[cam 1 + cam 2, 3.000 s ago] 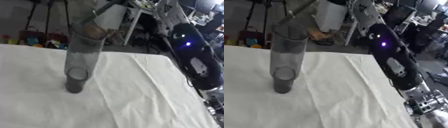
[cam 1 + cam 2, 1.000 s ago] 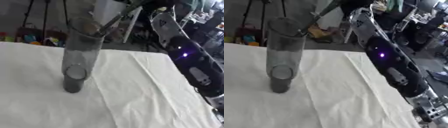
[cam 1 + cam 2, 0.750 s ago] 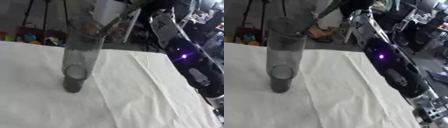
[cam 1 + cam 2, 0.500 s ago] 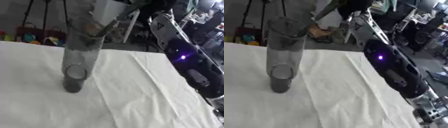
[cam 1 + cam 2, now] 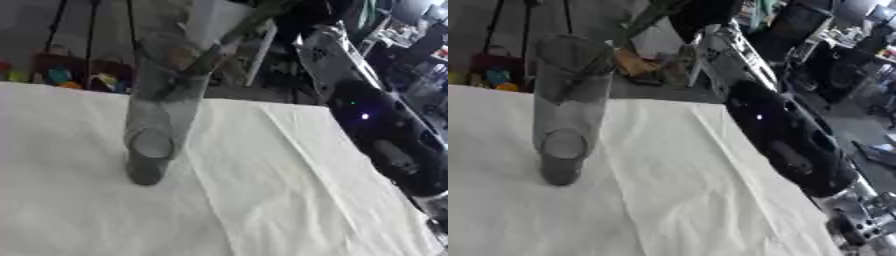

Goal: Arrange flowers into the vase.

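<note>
Now | your right arm [image 5: 789, 145] reached far-left over the desk [image 5: 289, 200] | stem [image 5: 236, 35] slanted from upper right down into the vase [image 5: 162, 110] mouth | fingers hidden, cannot tell their state

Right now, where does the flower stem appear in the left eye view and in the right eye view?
Left eye view: the green flower stem slants from the top centre down into the vase mouth.
Right eye view: the stem shows at top centre-left, reaching the vase rim.
Shared landmark: the white cloth crease running right of the vase.
</note>
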Robot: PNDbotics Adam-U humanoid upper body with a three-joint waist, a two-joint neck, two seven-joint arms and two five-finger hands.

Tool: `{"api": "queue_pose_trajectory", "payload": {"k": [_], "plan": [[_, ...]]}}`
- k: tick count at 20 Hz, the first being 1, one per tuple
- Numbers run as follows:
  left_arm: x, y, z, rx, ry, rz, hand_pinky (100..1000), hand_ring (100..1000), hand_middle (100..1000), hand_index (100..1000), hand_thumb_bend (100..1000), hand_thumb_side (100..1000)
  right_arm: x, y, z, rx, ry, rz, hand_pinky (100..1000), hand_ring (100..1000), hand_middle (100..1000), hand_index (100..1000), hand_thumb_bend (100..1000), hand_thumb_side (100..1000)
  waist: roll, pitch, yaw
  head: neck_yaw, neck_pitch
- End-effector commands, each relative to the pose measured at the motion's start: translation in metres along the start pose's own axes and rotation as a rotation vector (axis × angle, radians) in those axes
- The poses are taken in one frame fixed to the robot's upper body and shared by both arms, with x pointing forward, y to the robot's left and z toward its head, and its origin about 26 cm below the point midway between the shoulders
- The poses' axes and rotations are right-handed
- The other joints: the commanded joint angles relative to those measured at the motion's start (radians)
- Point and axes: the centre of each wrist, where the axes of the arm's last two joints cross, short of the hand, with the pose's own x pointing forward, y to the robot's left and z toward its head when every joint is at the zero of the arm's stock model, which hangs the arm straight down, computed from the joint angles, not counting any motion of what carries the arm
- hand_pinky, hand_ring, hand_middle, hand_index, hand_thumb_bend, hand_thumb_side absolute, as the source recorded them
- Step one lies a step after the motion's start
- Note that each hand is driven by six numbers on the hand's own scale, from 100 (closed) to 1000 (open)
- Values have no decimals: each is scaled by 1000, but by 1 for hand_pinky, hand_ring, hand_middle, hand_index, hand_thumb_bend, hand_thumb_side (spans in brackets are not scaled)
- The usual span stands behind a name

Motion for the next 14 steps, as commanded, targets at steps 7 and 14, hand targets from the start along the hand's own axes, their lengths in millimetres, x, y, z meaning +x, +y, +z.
{"api": "queue_pose_trajectory", "payload": {"k": [7,14], "plan": [[4,0,-5,-14,-13,-6,760,755,834,930,100,858,14,-1,-9,108,46,123,214,440,537,576,457,705,3,-21,-5,0,-7],[4,0,-5,-12,-10,-6,760,755,833,930,100,859,14,1,-8,182,74,188,295,521,613,644,471,749,2,-21,-9,1,-8]]}}
